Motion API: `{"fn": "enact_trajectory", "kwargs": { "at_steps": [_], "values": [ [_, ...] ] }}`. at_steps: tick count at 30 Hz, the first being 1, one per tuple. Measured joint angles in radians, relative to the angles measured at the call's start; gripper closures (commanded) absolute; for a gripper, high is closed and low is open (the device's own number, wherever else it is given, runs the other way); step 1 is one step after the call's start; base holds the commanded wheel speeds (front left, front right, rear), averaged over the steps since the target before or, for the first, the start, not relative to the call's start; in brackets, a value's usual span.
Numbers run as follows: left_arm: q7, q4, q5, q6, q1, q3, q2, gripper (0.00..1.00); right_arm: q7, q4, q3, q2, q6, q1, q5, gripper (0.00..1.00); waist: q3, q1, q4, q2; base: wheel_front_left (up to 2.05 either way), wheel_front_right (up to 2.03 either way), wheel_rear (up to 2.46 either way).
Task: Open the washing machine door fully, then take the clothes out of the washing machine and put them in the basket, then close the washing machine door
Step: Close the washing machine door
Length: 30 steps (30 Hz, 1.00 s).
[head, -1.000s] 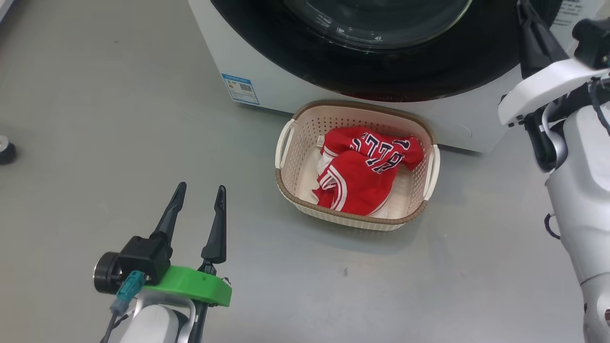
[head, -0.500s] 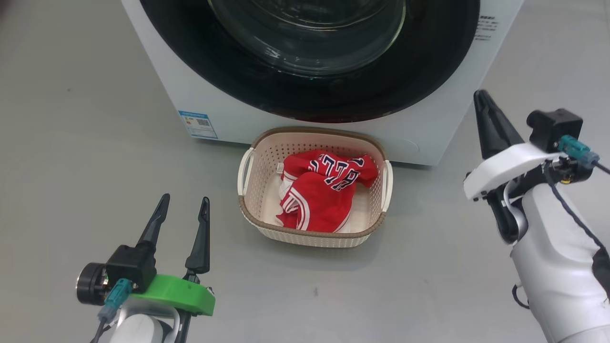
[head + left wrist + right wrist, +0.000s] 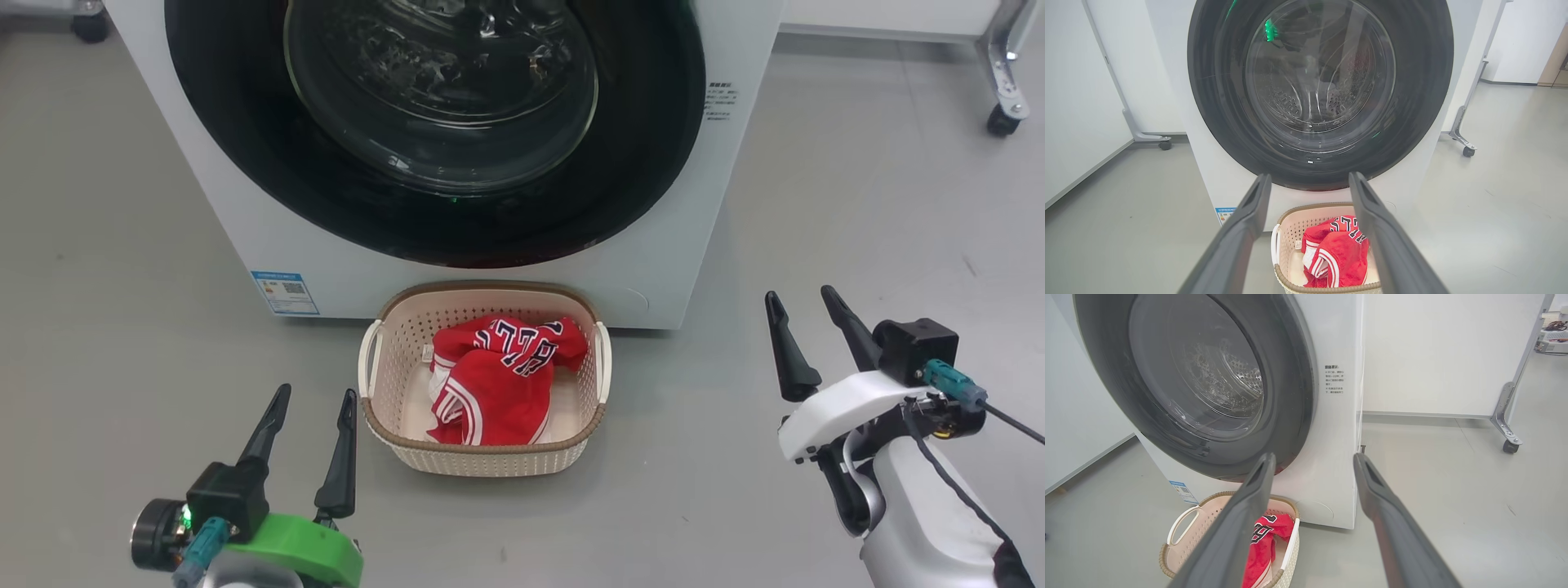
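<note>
The washing machine (image 3: pixel 653 278) is a white box with its door (image 3: pixel 237 139) shut flat against the front, black rim around clear glass; the steel drum shows through the door (image 3: pixel 1321 81) glass. The cream basket (image 3: pixel 371 359) stands on the floor right below the door. Red clothes (image 3: pixel 498 380) with white stripes and dark lettering lie bunched inside it. My left gripper (image 3: pixel 316 394) is open, low and left of the basket, holding nothing. My right gripper (image 3: pixel 798 294) is open to the right of the machine, also holding nothing. In the right wrist view the door (image 3: pixel 1298 396) sits flush.
A small blue label (image 3: pixel 284 292) is stuck on the machine's lower left corner. A metal frame leg with a caster (image 3: pixel 1000 122) stands on the grey floor at the far right, another caster (image 3: pixel 88 24) at the far left. White panels stand behind the machine.
My right gripper has come away from the door's right edge, dropped to the lower right and opened its jaws. The head camera has tilted up, so more of the machine shows.
</note>
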Motion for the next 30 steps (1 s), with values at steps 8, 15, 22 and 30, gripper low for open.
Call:
{"fn": "enact_trajectory", "kwargs": {
  "at_steps": [8,15,22,30],
  "values": [
    [0.009,-0.001,0.000,-0.001,0.025,-0.013,0.003,0.00,0.000,-0.100,-0.027,-0.001,-0.028,0.111,-0.010,0.00,-0.045,0.0000,-0.038,0.0000,0.00,0.00,0.00],
    [0.010,-0.002,-0.010,-0.001,0.057,-0.003,0.008,0.00,-0.003,-0.156,-0.019,0.008,-0.045,0.215,-0.018,0.00,-0.074,0.0000,-0.058,0.0000,0.00,0.00,0.00],
    [0.018,-0.018,-0.011,0.000,0.068,0.002,0.013,0.00,-0.007,-0.221,-0.022,0.014,-0.071,0.294,-0.023,0.00,-0.091,0.0000,-0.075,0.0000,0.00,0.00,0.00],
    [0.027,-0.032,-0.011,0.001,0.079,0.002,0.020,0.00,-0.007,-0.287,-0.024,0.015,-0.087,0.358,-0.024,0.00,-0.098,0.0000,-0.080,0.0000,0.00,0.00,0.00]
  ]
}}
